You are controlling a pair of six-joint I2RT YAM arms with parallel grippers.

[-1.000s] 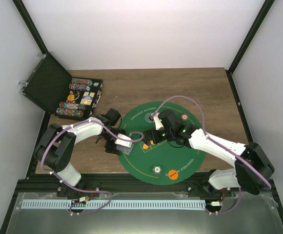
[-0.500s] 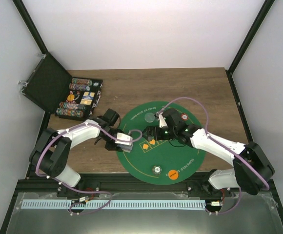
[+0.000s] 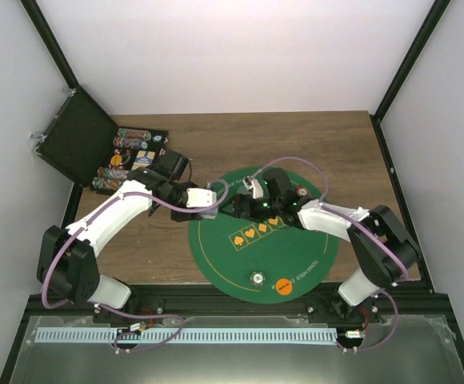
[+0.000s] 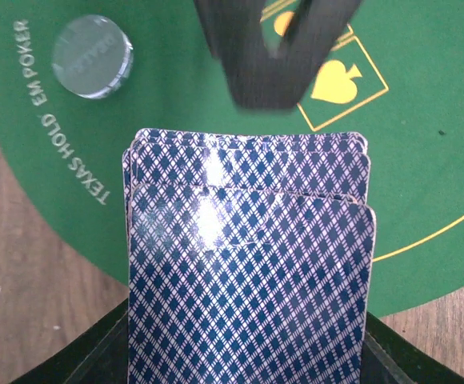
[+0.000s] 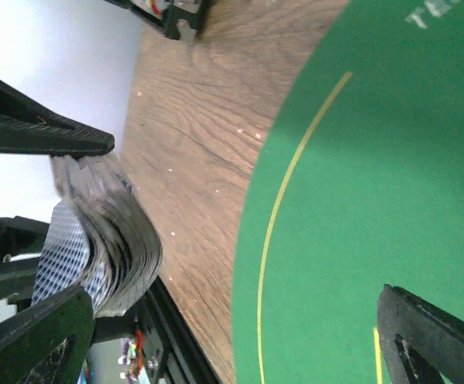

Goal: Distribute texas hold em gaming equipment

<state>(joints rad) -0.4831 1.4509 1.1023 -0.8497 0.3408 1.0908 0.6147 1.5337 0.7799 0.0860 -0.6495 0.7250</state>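
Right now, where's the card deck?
The card deck is clamped in the fingers of the left gripper, over the left edge of the green mat, near the clear token, with the open right gripper just ahead.

**Stuff you can't really make out**

Left wrist view: the deck of cards (image 4: 248, 264) runs off the bottom edge, and the right hand (image 4: 276, 72) is a dark smear cut by the top. From above, the chips (image 3: 130, 134) in the case (image 3: 76, 140) are too tiny to read.
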